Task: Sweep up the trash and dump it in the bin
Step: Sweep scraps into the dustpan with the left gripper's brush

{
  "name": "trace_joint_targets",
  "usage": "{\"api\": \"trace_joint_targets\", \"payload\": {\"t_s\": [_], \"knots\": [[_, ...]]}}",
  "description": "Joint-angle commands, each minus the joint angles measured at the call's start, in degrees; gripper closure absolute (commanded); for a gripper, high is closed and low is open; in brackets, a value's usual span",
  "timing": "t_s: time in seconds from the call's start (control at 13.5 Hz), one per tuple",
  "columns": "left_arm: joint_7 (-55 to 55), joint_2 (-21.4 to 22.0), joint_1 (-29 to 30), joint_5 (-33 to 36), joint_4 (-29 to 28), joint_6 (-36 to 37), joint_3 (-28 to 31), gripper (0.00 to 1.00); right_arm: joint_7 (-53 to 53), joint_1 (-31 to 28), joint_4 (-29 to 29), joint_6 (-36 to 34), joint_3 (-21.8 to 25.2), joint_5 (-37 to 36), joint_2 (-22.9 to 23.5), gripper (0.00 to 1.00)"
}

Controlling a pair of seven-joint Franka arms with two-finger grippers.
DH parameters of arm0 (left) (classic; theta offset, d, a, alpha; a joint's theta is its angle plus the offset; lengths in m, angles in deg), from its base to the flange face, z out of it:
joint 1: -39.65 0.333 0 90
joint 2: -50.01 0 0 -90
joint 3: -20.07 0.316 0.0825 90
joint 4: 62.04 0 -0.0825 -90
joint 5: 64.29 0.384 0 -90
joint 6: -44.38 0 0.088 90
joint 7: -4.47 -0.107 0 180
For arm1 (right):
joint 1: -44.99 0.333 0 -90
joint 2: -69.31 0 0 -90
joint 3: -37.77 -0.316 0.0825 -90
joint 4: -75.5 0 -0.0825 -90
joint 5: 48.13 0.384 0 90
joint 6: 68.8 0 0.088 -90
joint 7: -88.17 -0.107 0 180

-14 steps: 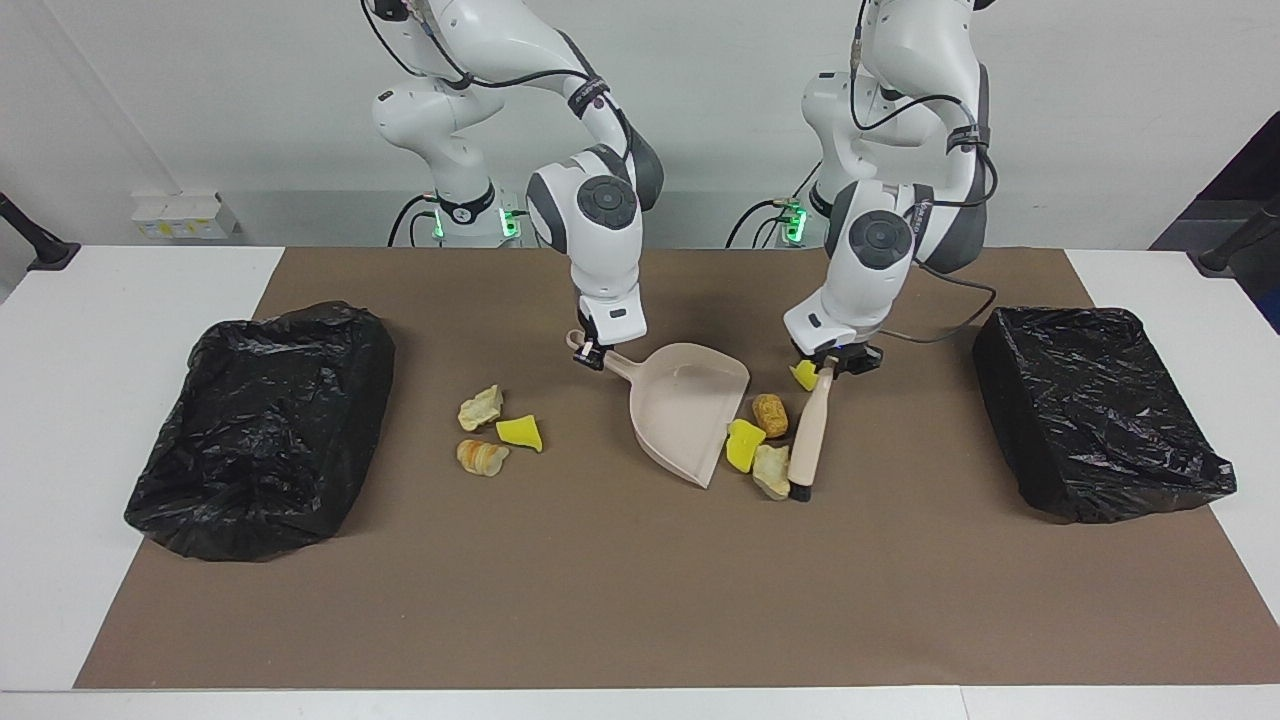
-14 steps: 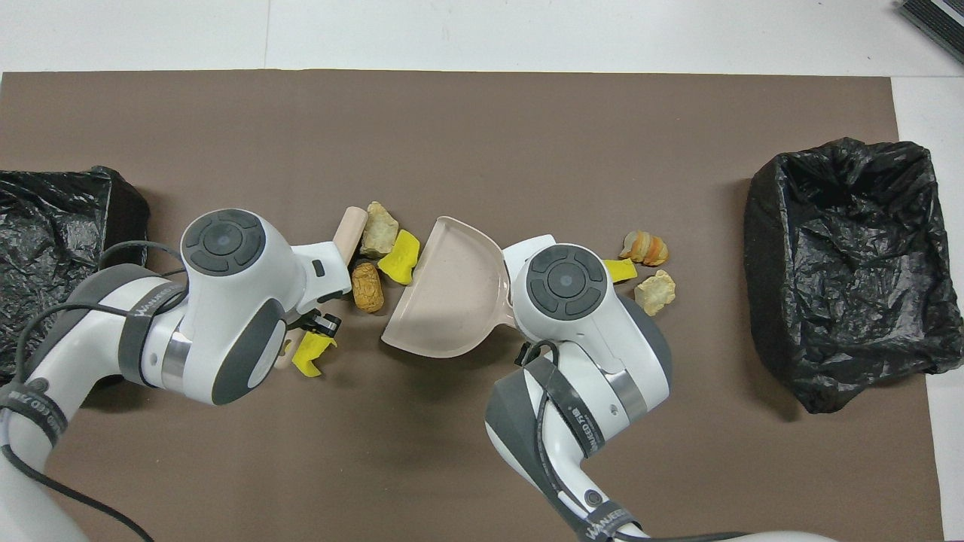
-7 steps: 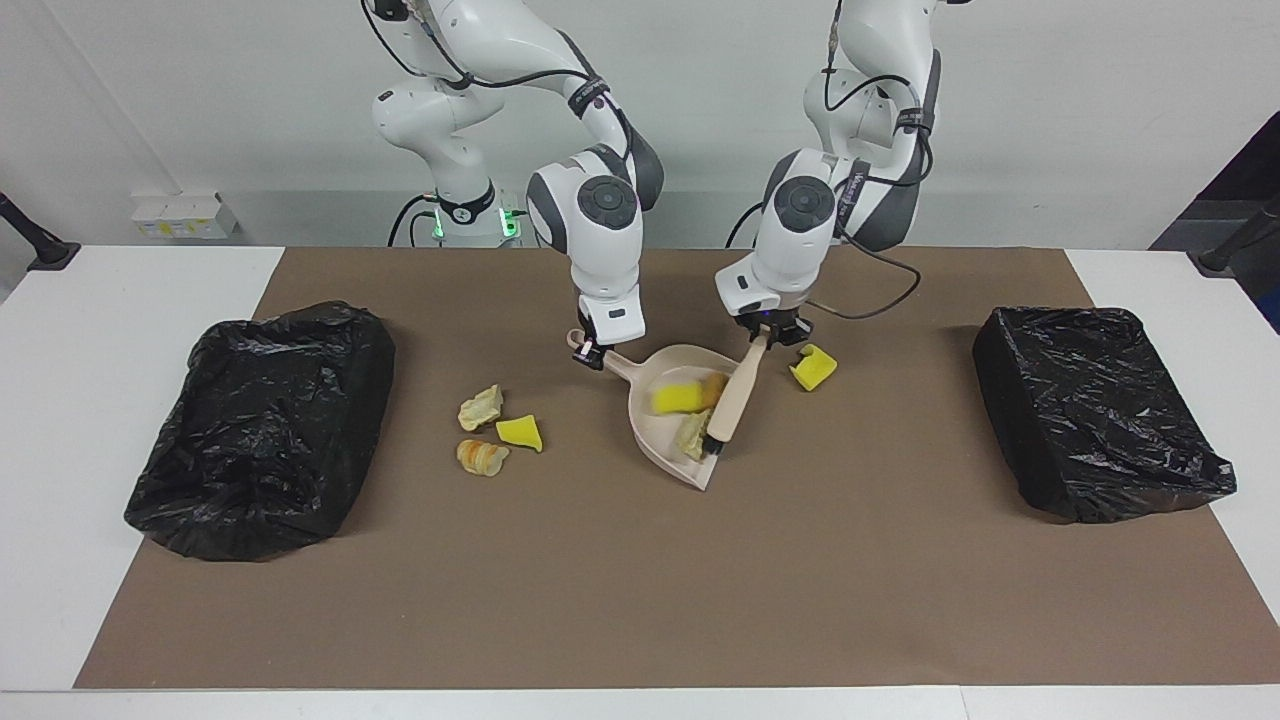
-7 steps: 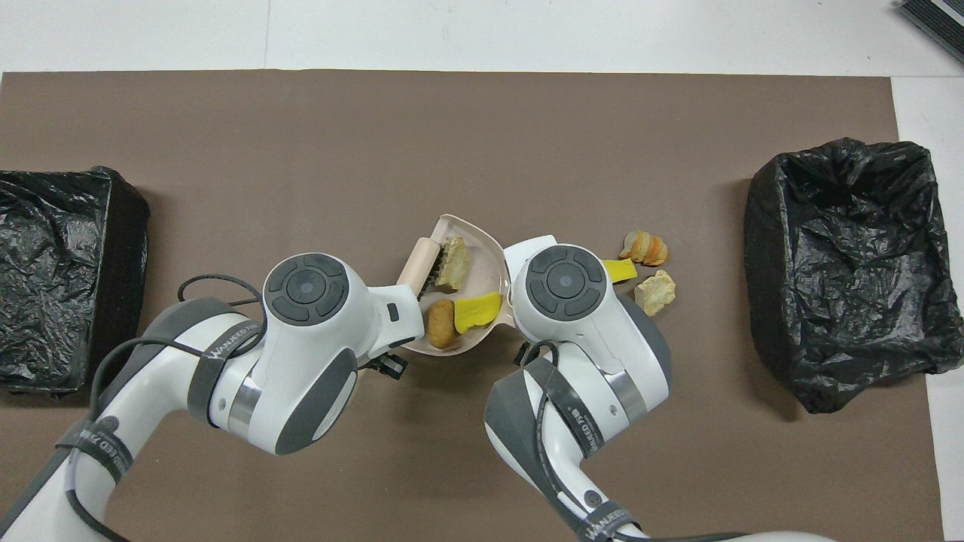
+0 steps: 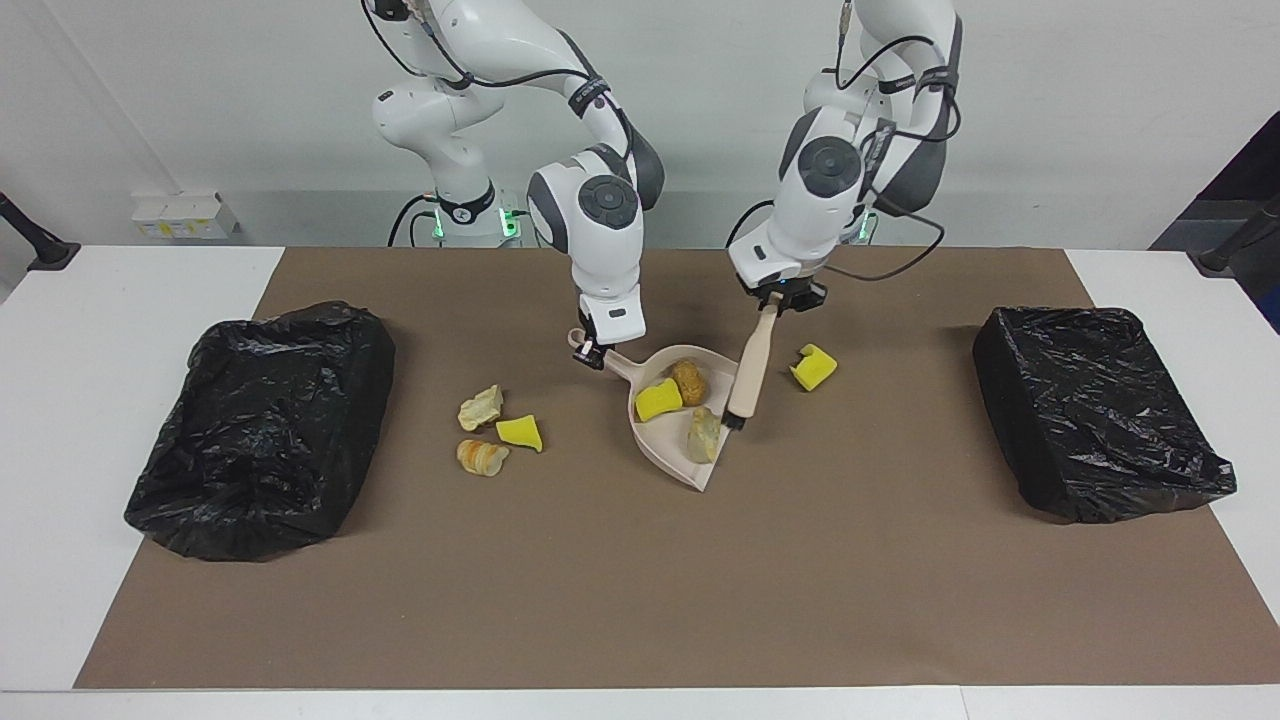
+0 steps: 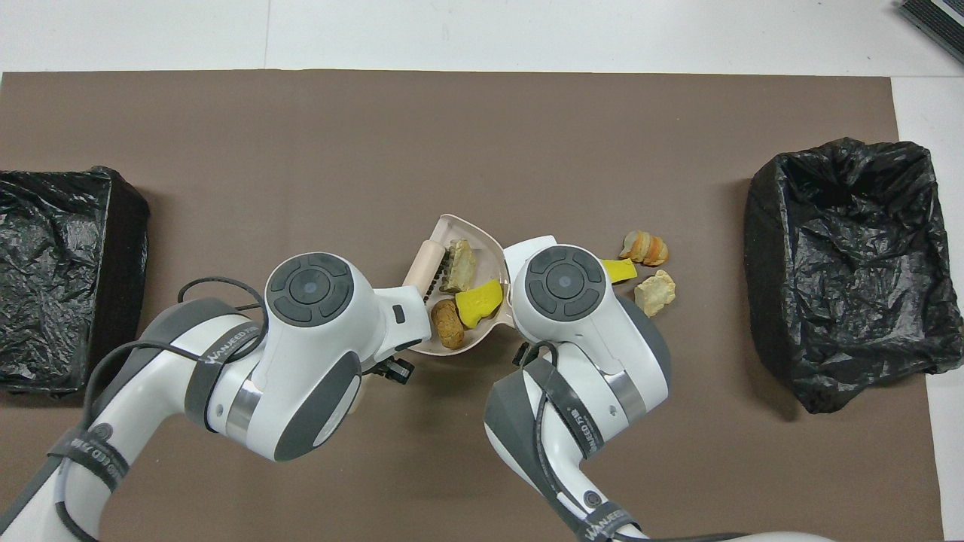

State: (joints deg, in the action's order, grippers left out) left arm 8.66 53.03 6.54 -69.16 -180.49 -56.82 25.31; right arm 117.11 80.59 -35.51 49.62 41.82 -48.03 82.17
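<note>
Meanwhile, the left pincer (image 5: pixel 774 300) grips the brush (image 5: pixel 748 372) by its handle, bristles at the dustpan (image 5: pixel 668 437) edge, while the right pincer (image 5: pixel 590 355) clasps the dustpan's handle. Three scraps of trash lie in the pan: a yellow sponge chunk (image 5: pixel 658 400), a brown cork (image 5: pixel 689 381) and a beige lump (image 5: pixel 702 435). Another sponge chunk (image 5: pixel 813 368) lies just beside the brush, and three scraps (image 5: pixel 495 432) lie toward the right arm's end of the bench (image 5: pixel 60 420).
</note>
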Motion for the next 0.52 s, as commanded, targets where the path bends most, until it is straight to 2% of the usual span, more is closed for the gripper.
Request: {"api": "trace_joint_targets", "payload": {"t_s": [0.0,0.15,0.3,0.44], "knots": [[6.2,3.1,2.3,0.0,-1.9,3.6,-0.1,1.00,1.8,-0.4,-1.0,0.6,-0.3,-1.0,-0.9,1.00],[13.8,4.3,2.7,0.6,-3.8,3.5,-0.1,1.00,9.2,-0.9,-0.7,0.5,-0.2,-0.3,-0.7,1.00],[21.2,7.1,2.7,4.5,-7.8,2.8,-0.2,1.00,11.5,-1.0,-0.6,0.4,-0.2,-1.1,-0.6,1.00],[25.6,10.0,2.7,4.9,-12.1,2.7,-0.1,1.00,14.5,-1.0,-0.6,0.4,-0.1,-2.6,-0.6,1.00]]}}
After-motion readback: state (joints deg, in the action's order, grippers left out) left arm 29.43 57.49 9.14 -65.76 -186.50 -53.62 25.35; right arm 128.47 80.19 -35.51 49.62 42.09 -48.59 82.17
